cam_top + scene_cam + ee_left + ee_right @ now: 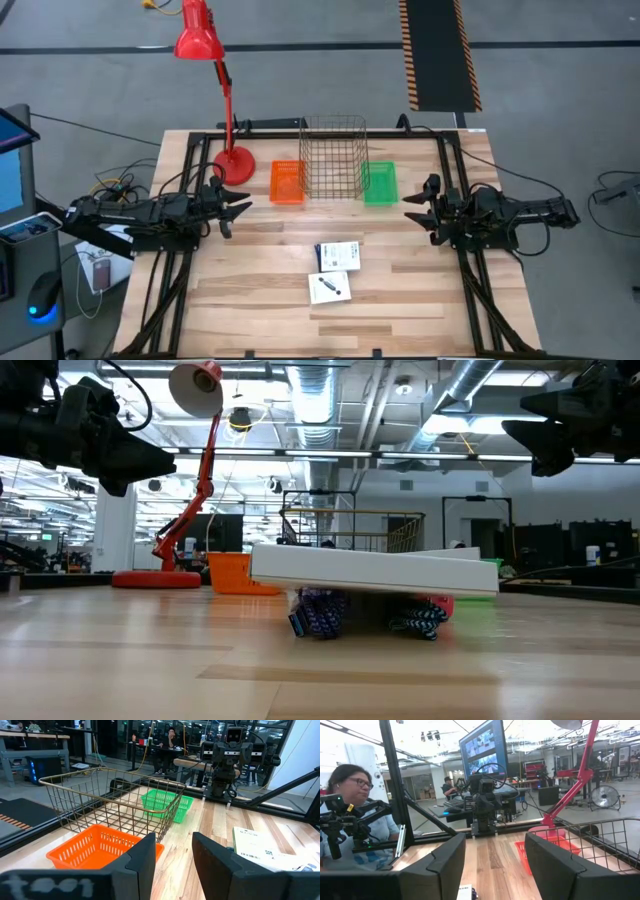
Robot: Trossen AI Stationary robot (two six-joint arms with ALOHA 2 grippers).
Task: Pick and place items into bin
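An open robotics lab: behind the wooden desk [120, 650], exposed ceiling ducts [320, 395], rows of workbenches [30, 742], a monitor [482, 750] and seated people [350, 815].

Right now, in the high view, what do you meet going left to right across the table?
Left gripper → red lamp base → orange bin → wire basket → green bin → right gripper. The white cards sit nearer the front edge and overlap the basket's span, so they are left out.
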